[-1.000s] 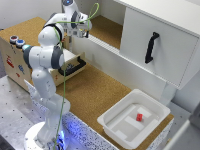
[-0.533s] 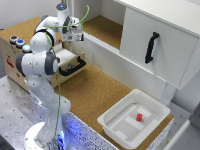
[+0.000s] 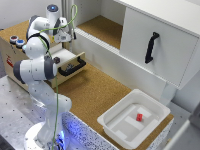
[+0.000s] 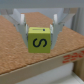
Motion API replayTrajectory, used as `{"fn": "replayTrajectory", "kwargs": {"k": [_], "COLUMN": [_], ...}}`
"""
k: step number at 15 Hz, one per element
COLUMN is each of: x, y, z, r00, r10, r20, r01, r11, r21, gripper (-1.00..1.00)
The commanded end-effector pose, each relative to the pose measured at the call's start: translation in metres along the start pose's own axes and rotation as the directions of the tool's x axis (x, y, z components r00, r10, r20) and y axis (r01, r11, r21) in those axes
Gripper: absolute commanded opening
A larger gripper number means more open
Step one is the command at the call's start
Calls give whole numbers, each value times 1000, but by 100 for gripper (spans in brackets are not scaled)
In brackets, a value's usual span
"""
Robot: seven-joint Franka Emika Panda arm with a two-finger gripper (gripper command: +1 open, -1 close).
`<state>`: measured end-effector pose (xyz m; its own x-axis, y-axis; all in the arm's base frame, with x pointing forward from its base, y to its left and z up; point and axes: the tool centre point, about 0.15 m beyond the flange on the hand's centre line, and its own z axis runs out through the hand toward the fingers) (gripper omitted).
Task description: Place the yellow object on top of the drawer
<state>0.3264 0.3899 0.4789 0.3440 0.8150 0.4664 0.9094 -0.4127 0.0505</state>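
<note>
The yellow cube (image 4: 39, 39) with a black "S" on its face sits between my gripper's (image 4: 39, 34) fingers (image 4: 22, 27), held a little above a cork-brown surface (image 4: 17, 60). In the exterior view my gripper (image 3: 65, 36) hangs over the near edge of the small plywood drawer unit's cork top (image 3: 17, 31). The cube is too small to make out there. The unit's drawer (image 3: 70, 61) stands pulled open with its black handle (image 3: 73, 68) facing out. Red and blue stickers (image 3: 15, 41) show on the unit.
A large white cabinet (image 3: 165, 35) with a black handle (image 3: 150, 47) stands at the exterior view's right. A white bin (image 3: 132, 119) with a small red object (image 3: 139, 117) sits on the cork floor in front. The arm's base (image 3: 45, 135) stands at the lower left.
The arm has swung toward the exterior view's left, carrying the gripper from near the back shelf to over the small drawer unit.
</note>
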Motion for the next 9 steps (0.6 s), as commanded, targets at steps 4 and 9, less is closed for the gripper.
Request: {"fn": "replayTrajectory", "kwargs": {"k": [4,9], "x": [49,67], "y": [-32,-31], "z": [23,45], "r00": [980,951], "r10": [-189,-300], "r20": [-70,-73], "r01": [199,309], "r11": [958,926], "r21": [207,217], "gripper": [-100,-100]}}
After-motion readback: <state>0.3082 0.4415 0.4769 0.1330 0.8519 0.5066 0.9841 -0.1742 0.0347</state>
